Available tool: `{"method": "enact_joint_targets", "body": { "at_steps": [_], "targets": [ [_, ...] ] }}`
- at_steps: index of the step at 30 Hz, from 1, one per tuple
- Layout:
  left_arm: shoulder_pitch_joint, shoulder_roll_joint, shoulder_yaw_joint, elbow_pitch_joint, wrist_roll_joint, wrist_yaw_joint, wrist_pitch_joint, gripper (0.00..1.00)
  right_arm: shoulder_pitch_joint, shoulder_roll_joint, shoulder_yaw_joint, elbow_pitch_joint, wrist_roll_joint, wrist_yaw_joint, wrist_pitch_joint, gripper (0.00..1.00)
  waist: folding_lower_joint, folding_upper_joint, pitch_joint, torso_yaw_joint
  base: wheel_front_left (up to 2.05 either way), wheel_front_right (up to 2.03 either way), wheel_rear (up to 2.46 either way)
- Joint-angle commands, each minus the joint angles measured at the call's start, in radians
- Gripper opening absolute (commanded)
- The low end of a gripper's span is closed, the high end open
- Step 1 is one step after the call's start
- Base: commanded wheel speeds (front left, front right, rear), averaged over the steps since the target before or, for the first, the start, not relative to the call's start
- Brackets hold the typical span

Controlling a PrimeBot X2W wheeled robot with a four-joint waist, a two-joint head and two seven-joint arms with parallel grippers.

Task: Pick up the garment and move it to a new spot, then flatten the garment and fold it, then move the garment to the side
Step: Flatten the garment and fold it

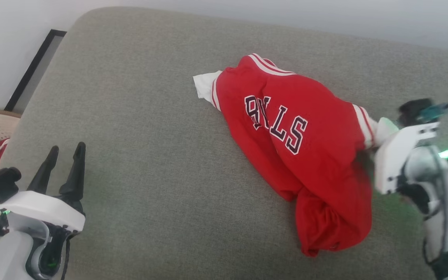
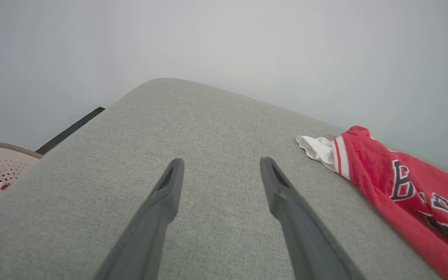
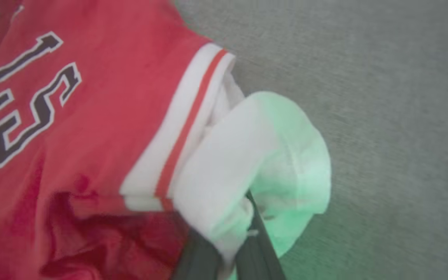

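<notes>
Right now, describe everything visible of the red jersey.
The bright red soft jersey shirt lies crumpled on the grey woven cushion, dark white-outlined "BULLS" lettering facing up. White sleeves with red-and-white striped trim stick out at both ends. The right tool is shut on one sleeve; the hem end is bunched in folds.

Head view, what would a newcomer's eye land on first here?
The bright red garment with dark BULLS lettering, crumpled right of centre on the grey cushion. Next, the right gripper shut on its white sleeve at the garment's right edge, while the left gripper hovers open at lower left.
</notes>
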Motion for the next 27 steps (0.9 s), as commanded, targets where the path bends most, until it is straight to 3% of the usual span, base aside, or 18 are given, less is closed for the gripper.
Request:
{"method": "enact_joint_targets", "body": {
  "at_steps": [1,10,15,21,22,23,24,27],
  "targets": [
    [0.011,0.000,0.005,-0.001,0.008,-0.006,-0.007,1.00,0.007,-0.003,-0.007,-0.010,0.007,0.000,0.005,0.00,0.0000,0.0000,0.000,-0.004,0.00,0.00,0.00],
    [0.027,-0.019,0.042,-0.004,0.036,-0.023,-0.007,1.00,0.081,-0.069,-0.229,-0.167,0.036,0.000,0.113,0.00,0.0000,0.0000,0.002,-0.026,0.00,0.00,0.00],
    [0.028,-0.023,0.049,0.000,0.038,-0.031,-0.007,1.00,0.106,-0.076,-0.341,-0.135,0.005,0.000,0.139,0.00,0.0000,0.0000,0.005,-0.030,0.00,0.00,0.00],
    [0.027,-0.020,0.050,0.009,0.039,-0.038,-0.007,1.00,0.079,-0.052,-0.397,-0.024,-0.035,0.000,0.079,0.00,0.0000,0.0000,0.002,-0.031,0.00,0.00,0.00],
    [0.027,-0.019,0.049,0.011,0.040,-0.039,-0.007,1.00,0.075,-0.048,-0.397,-0.008,-0.042,0.000,0.073,0.11,0.0000,0.0000,0.000,-0.032,0.00,0.00,0.00],
    [0.028,-0.017,0.047,0.013,0.042,-0.039,-0.007,1.00,0.074,-0.050,-0.389,0.006,-0.051,0.000,0.066,0.62,0.0000,0.0000,-0.003,-0.034,0.00,0.00,0.00],
    [0.030,-0.016,0.047,0.015,0.043,-0.040,-0.007,1.00,0.071,-0.056,-0.381,0.020,-0.053,0.000,0.060,1.00,0.0000,0.0000,-0.006,-0.035,0.00,0.00,0.00],
    [0.040,-0.011,0.047,0.020,0.047,-0.037,-0.007,1.00,0.062,-0.065,-0.357,0.041,-0.046,0.000,0.053,1.00,0.0000,0.0000,-0.018,-0.045,0.00,0.00,0.00]
  ]
}}
